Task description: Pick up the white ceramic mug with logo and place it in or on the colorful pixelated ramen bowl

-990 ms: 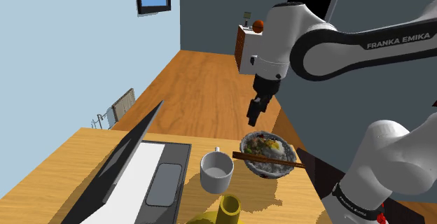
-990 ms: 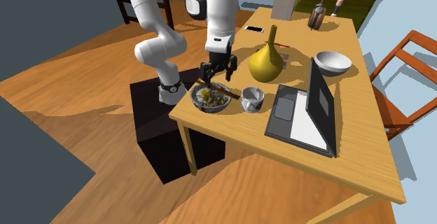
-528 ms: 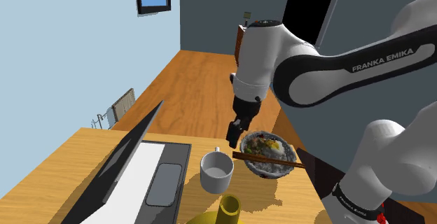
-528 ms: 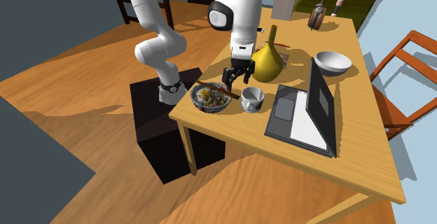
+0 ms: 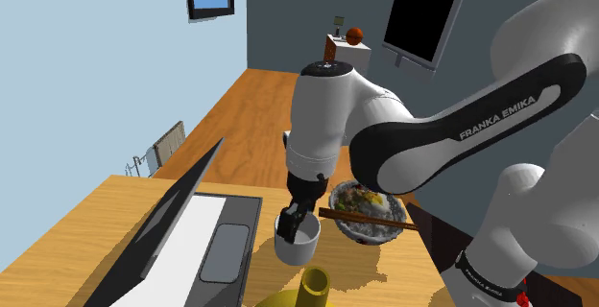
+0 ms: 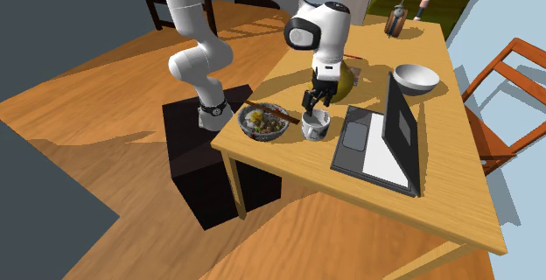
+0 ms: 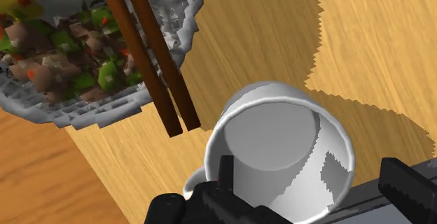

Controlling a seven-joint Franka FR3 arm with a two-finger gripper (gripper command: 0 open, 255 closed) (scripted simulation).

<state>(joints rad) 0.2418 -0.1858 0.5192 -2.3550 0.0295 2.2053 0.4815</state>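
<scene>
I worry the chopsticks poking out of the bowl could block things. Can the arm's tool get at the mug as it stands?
Probably yes. The open tool hangs right over the mug, spread wide enough to straddle it. The chopsticks end beside the mug, not over it, and nothing lies between tool and mug.

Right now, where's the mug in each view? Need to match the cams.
Shoulder view: mug low centre, under the jaws, left of the bowl.
Second exterior view: mug near the centre, right of the bowl.
Wrist view: mug between the open jaws, next to the tips of the chopsticks on the bowl.
Shared landmark: the bowl with chopsticks, right beside the mug.
</scene>
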